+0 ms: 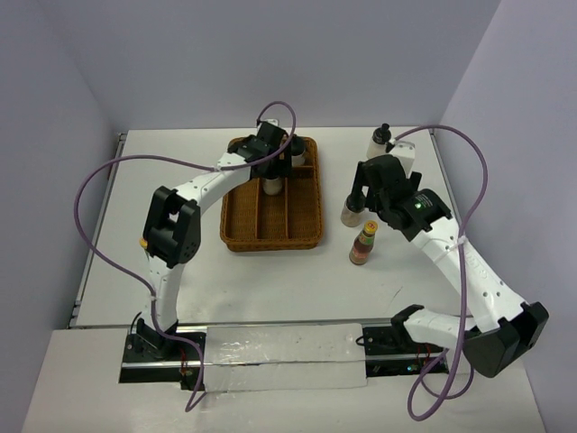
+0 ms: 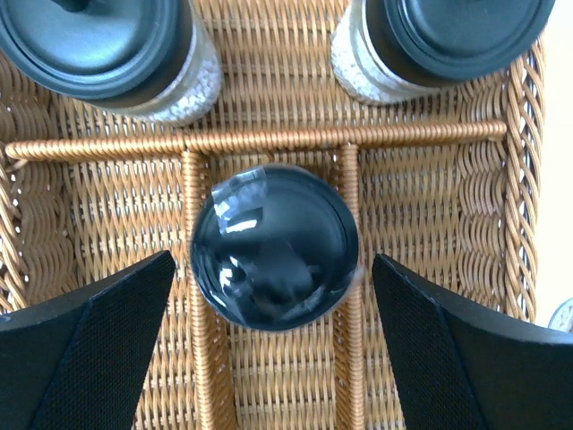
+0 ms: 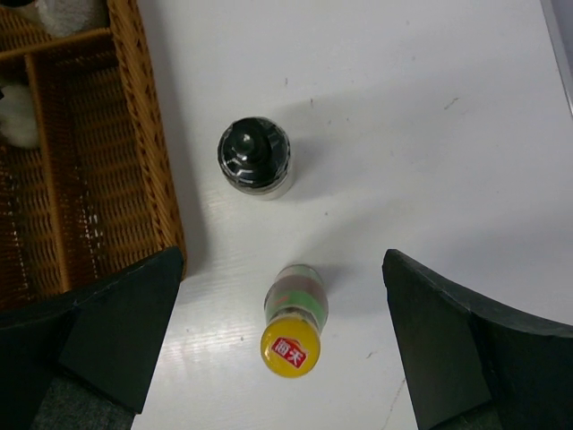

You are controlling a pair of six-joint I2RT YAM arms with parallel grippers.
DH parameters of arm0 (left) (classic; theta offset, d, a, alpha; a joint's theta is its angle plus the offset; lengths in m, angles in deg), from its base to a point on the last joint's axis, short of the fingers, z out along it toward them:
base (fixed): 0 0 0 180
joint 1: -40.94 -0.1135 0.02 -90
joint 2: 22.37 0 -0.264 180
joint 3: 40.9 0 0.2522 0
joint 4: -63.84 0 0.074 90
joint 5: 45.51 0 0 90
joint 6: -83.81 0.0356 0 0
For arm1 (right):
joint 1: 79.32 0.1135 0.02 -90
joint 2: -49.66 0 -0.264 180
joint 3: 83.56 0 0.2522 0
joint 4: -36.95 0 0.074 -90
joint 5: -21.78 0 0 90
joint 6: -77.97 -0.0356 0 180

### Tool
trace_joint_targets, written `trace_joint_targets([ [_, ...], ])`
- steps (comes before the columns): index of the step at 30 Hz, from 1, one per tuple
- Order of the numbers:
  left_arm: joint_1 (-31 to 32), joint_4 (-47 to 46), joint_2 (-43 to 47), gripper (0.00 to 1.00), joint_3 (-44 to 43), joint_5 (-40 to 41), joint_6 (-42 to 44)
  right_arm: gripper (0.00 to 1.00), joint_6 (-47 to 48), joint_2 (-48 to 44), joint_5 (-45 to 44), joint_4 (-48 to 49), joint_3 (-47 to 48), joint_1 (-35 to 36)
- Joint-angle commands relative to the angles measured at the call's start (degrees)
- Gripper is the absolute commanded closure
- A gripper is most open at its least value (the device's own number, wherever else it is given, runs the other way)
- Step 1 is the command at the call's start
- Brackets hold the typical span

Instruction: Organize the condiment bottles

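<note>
Left end effector (image 2: 271, 262), fingers apart, is straddling a black-capped bottle (image 2: 275, 246) between two dividers of the wicker tray (image 2: 430, 133). Right end effector (image 3: 282, 260), likewise spread, is hovering over a yellow-capped bottle (image 3: 292, 345) on the bench (image 3: 430, 134). Its red cap patch is bearing white characters, too small to read. A second black-capped bottle (image 3: 254, 157) is standing near the tray.
</note>
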Motion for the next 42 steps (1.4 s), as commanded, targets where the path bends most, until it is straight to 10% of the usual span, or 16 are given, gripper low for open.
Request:
trace_joint_targets([
  [1,0.93,1.7,5.14,0.01,-4.16,1.21,1.82,0.0,0.53,5.23,-0.78,4.77,5.4,-4.44],
  [20,-1.07,7.68,31.5,0.01,5.08,14.01,2.23,0.0,1.07,39.44,3.75,10.94,29.9,-17.63],
  [42,-3.54,8.23,31.71,0.01,6.62,13.4,2.02,0.0,5.18,70.08,9.06,5.14,63.1,-25.37],
])
